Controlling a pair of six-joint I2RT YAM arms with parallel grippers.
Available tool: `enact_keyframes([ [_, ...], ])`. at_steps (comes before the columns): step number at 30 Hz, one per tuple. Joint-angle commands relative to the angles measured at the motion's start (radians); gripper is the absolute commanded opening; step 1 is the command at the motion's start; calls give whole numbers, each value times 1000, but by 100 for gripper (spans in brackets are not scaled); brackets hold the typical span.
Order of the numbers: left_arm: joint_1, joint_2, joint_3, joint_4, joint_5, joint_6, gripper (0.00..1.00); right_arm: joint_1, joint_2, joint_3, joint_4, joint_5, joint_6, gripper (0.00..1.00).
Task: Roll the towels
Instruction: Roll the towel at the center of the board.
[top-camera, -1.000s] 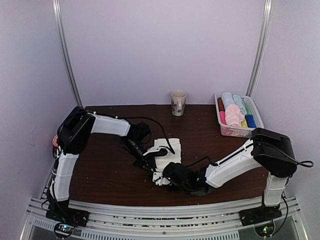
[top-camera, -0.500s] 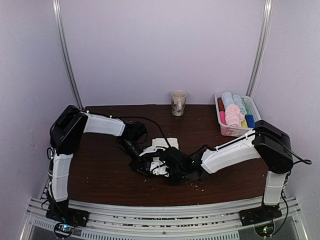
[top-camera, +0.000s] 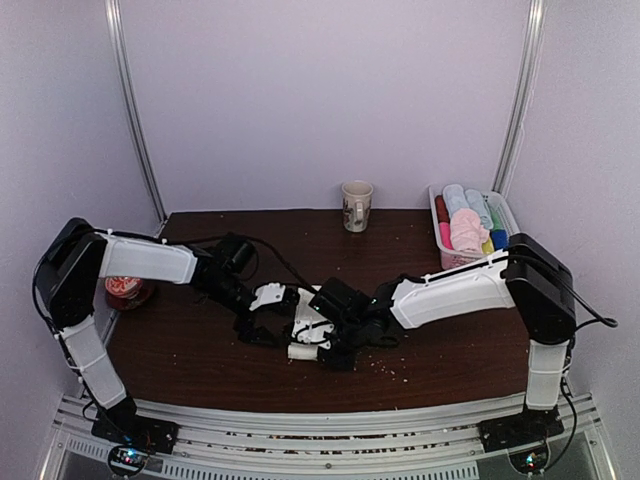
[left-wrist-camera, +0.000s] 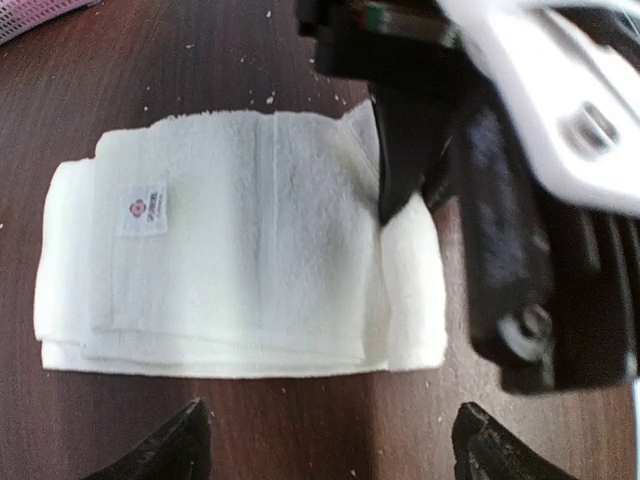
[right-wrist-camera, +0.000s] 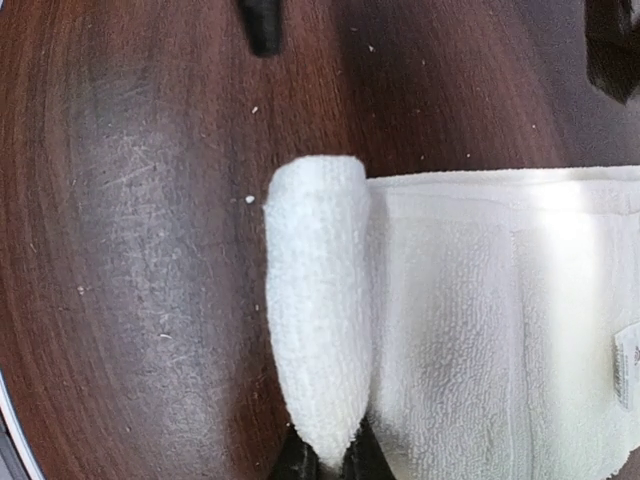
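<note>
A cream-white towel (left-wrist-camera: 230, 270) lies folded flat on the dark wooden table (left-wrist-camera: 200, 60), its small label (left-wrist-camera: 140, 208) facing up. My right gripper (right-wrist-camera: 330, 462) is shut on one short end of it, and that end stands up as a thick fold (right-wrist-camera: 318, 300). My left gripper (left-wrist-camera: 330, 455) is open just short of the towel's long edge, touching nothing. From above, the towel (top-camera: 300, 350) lies between the left gripper (top-camera: 258, 325) and the right gripper (top-camera: 330, 352). A pale pink towel (top-camera: 465, 230) lies rolled in the basket.
A white basket (top-camera: 470, 263) with several coloured rolled towels stands at the back right. A mug (top-camera: 356, 205) stands at the back centre. A red can (top-camera: 125, 290) sits at the table's left edge. Crumbs dot the wood.
My left gripper has let go of the towel, opened and drawn back to the left. My right gripper has shut on the towel's end and moved left with it.
</note>
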Motion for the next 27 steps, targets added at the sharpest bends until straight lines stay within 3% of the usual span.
enact_keyframes([
  [1,3,-113,-178,318,-142,6,84,-29,75,22,-188,-131,50,0],
  [6,6,-263,-352,530,-141,57,82,-74,120,80,-255,-245,56,0],
  [12,-9,-371,-492,658,-143,146,81,-132,148,128,-311,-363,49,0],
  [27,-265,-369,-704,1029,-507,331,68,-202,275,272,-405,-535,40,0],
])
